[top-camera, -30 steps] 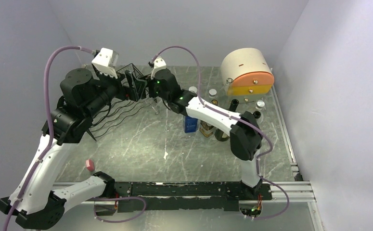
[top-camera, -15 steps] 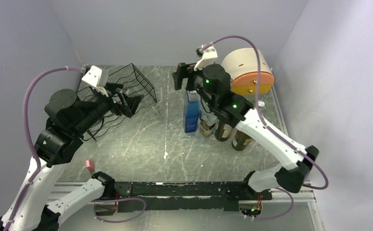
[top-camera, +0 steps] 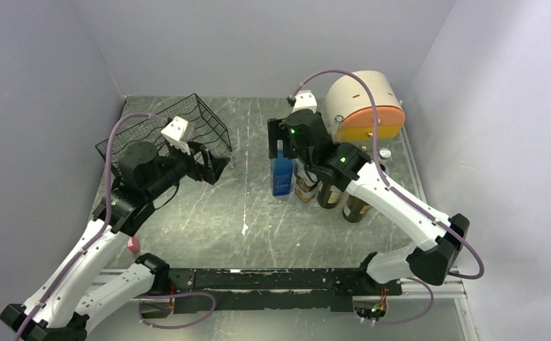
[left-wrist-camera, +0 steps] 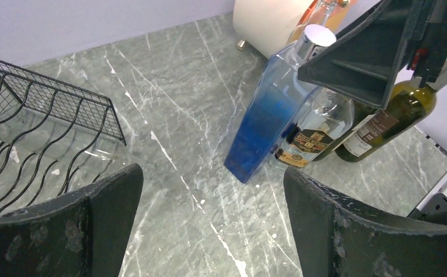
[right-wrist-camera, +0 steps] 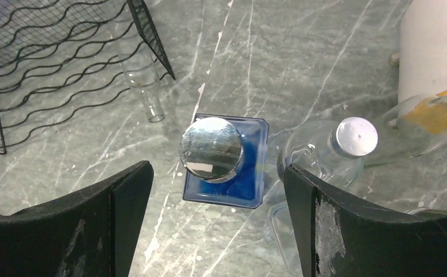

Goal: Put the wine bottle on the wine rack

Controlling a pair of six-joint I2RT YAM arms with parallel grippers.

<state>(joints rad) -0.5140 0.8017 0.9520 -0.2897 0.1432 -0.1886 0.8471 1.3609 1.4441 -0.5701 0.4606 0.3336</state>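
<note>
The black wire wine rack (top-camera: 160, 133) stands at the back left; it also shows in the left wrist view (left-wrist-camera: 33, 130) and the right wrist view (right-wrist-camera: 53, 63). A clear glass bottle (right-wrist-camera: 143, 86) lies in it, neck sticking out. Dark green wine bottles (top-camera: 358, 206) stand in a cluster at centre right, one showing in the left wrist view (left-wrist-camera: 402, 109). My left gripper (top-camera: 215, 166) (left-wrist-camera: 209, 225) is open and empty, over bare table beside the rack. My right gripper (top-camera: 281, 140) (right-wrist-camera: 215, 225) is open, hovering above the silver cap of a blue square bottle (right-wrist-camera: 211, 149).
The blue bottle (top-camera: 281, 176) stands at the cluster's left, next to a clear labelled bottle (left-wrist-camera: 319, 133) with a silver cap (right-wrist-camera: 356, 137). A cream-and-orange drum box (top-camera: 365, 106) sits at the back right. A small pink object (top-camera: 133, 244) lies near the front left.
My right arm swung from the rack over to the bottle cluster and now sits higher, above the blue bottle. My left arm dropped lower.
</note>
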